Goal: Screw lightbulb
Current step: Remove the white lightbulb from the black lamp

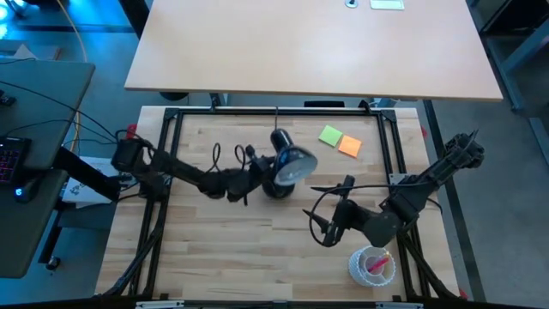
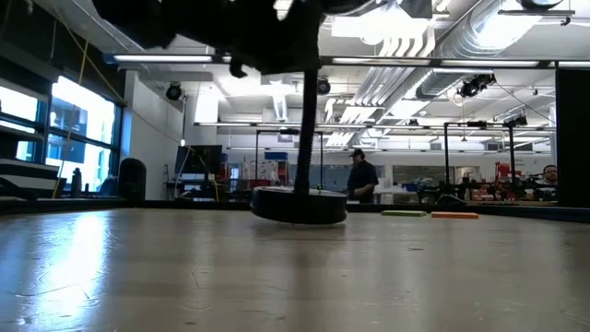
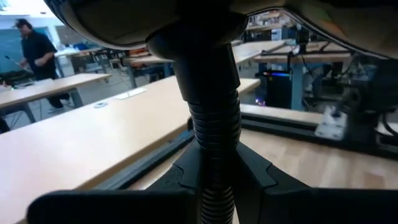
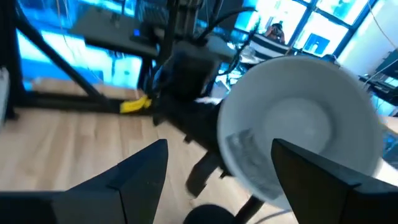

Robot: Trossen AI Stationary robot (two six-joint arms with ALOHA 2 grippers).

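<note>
Left end effector [image 1: 255,174] is right up against the black desk lamp [image 1: 287,165], fingers on either side of the ribbed flexible neck [image 3: 213,134] just under the lamp head; from the left wrist view the neck fills the gap between the two dark fingers [image 3: 106,208], so it looks clamped on the neck, though the actual contact is hard to make out. The lamp head [image 1: 294,165] is tipped so its open, pale inside faces toward the right arm, and its round base [image 2: 299,206] sits flat on the wooden desk [image 1: 223,240] around the middle. Right end effector [image 1: 330,230] hangs over the desk a bit in front of and to the right of the lamp, aimed at the head; in the right wrist view its two fingers [image 4: 134,171] are spread wide with nothing between them, and the white bowl of the lamp head [image 4: 305,127] sits beyond them. The lightbulb itself I honestly can't pick out: there's a greyish shape inside the lamp bowl but I can't tell what it is. Near the right arm, close to the desk's front edge, stands a clear plastic cup [image 1: 372,265] with pink stuff in it. Farther back, right of the lamp, a green sticky note [image 1: 330,135] and an orange one [image 1: 349,146] lie touching. In the low view a person [image 2: 360,177] stands far back in the room.
</note>
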